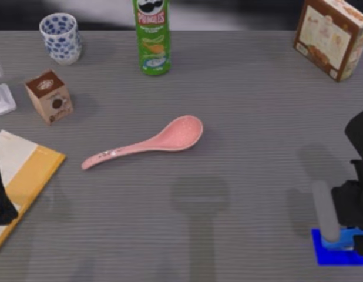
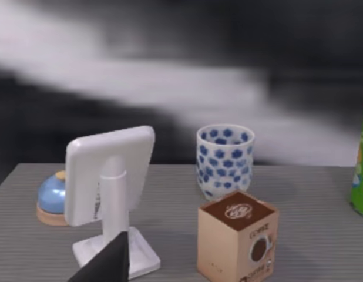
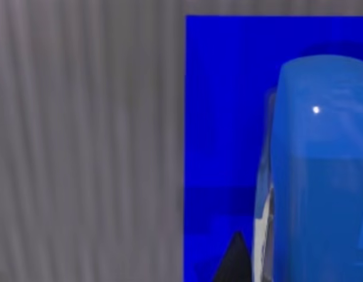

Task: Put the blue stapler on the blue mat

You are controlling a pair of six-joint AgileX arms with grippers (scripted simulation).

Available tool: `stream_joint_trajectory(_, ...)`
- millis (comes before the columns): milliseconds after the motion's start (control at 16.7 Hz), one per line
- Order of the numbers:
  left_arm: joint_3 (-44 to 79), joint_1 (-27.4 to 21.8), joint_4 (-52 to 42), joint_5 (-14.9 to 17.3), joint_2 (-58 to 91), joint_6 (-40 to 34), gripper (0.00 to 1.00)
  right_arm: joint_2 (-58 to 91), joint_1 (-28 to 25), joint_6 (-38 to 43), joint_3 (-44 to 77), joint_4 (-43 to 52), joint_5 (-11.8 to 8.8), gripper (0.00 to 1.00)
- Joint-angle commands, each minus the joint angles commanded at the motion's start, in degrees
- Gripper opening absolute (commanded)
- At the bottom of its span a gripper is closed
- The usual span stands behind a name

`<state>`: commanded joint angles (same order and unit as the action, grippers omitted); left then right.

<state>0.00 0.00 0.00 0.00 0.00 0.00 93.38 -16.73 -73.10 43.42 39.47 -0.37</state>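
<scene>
Fingers unreadable from above: the black right gripper [image 1: 352, 232] hides most of the small bright-blue stapler [image 1: 337, 239] over the flat deep-blue mat [image 1: 323, 254], cut off at the table's right corner. Left wrist view: dark left fingertip [image 2: 108, 263]. Right wrist view: stapler [image 3: 316, 176] over mat [image 3: 225, 106].

We look down on the desk [image 1: 240, 117] from above; our left wrist faces its far-left corner, our right wrist hangs close over the mat [image 3: 228, 88].
</scene>
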Motion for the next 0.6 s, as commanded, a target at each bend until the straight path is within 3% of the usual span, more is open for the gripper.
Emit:
stream_joint_trajectory(240, 0.0, 0.0, 0.0, 0.0, 0.0, 0.0, 1.0, 0.0, 0.0, 0.0, 0.0, 0.0, 0.0, 0.98)
stream_joint_trajectory(600, 0.0, 0.0, 0.0, 0.0, 0.0, 0.0, 1.0, 0.0, 0.0, 0.0, 0.0, 0.0, 0.0, 1.0)
